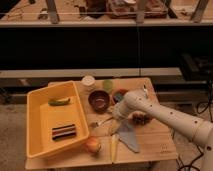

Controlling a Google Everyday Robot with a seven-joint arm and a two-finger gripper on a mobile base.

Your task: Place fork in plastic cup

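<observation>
The silvery fork point(101, 122) lies flat on the wooden table point(155, 137), just in front of the dark red bowl point(99, 100). The pale yellow-green plastic cup point(107, 85) stands upright at the back of the table, between a white round cup point(88, 81) and a teal bowl point(120, 95). My gripper point(116, 114) is at the end of the white arm that reaches in from the right. It is low over the table at the fork's right end, in front of the teal bowl. Whether it touches the fork is not visible.
A big yellow tray point(37, 117) on the left holds a green item point(59, 101) and a dark striped item point(64, 131). A brown lumpy thing point(140, 119), a grey-blue cloth point(129, 136), a round orange fruit point(93, 145) and a yellow item point(113, 148) lie near the front.
</observation>
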